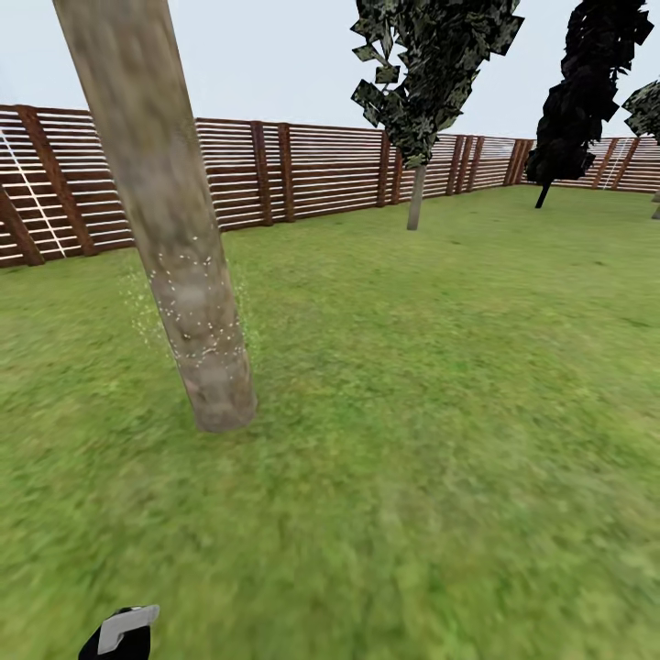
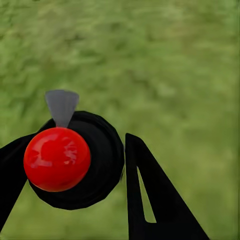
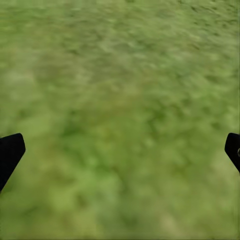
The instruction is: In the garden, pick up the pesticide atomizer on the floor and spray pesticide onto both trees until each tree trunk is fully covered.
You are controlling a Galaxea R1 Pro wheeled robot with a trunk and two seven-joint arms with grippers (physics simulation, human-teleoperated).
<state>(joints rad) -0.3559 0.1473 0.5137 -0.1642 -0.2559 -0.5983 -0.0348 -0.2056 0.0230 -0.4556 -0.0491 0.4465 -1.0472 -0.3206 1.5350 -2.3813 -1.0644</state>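
Grass lawn [image 1: 440, 440] runs to a slatted fence [image 1: 321, 170]; at left a tree trunk [image 1: 174, 238] wears pale spray specks [image 1: 197, 275], with another tree [image 1: 417, 92] further right. The left gripper [image 2: 82, 165] is clamped around the atomizer [image 2: 75, 160] by its round black body below the red ball; it looks rigid, light and smooth, so a slip is possible. The right gripper [image 3: 120, 150] hangs spread wide over bare grass.

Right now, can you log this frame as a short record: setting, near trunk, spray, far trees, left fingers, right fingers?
setting: green grass lawn, brown slatted wooden fence
near trunk: leaning pale grey-beige tree trunk
spray: whitish-green specks around its lower part
far trees: two dark-foliage trees by the fence
left gripper: fingers shut on black atomizer with red ball top
right gripper: open over grass
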